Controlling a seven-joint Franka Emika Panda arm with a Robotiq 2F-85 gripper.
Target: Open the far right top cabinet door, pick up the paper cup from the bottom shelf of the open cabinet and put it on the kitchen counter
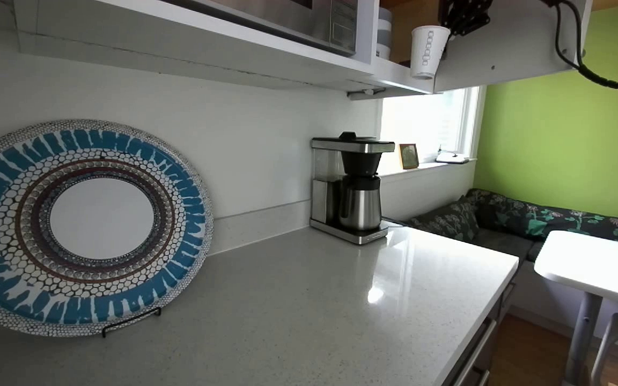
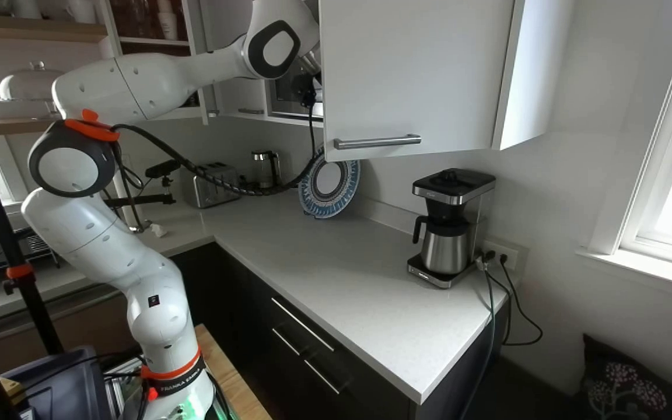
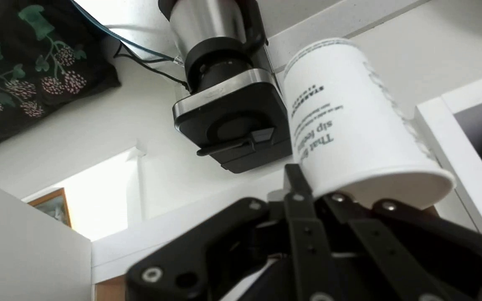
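The white paper cup (image 1: pixel 426 51) hangs slightly tilted, rim up, in front of the open cabinet's front edge. My gripper (image 3: pixel 310 193) is shut on its wall near the rim; one finger (image 3: pixel 294 179) lies outside, while the other is hidden by the cup. The wrist view shows the printed side of the cup (image 3: pixel 341 117). The far right top cabinet door (image 2: pixel 417 76) stands open, and from that side it hides most of the gripper. Brown wood lines the open cabinet (image 1: pixel 412 19); its bottom shelf is largely hidden. The kitchen counter (image 1: pixel 298 300) lies below.
A coffee maker (image 1: pixel 360 198) stands on the counter near the wall, below the cabinet. Further along, a round patterned plate (image 1: pixel 102 214) leans on a stand. Stacked striped dishes (image 1: pixel 384 32) sit inside the cabinet. A white table (image 1: pixel 598 262) is beyond the counter's end.
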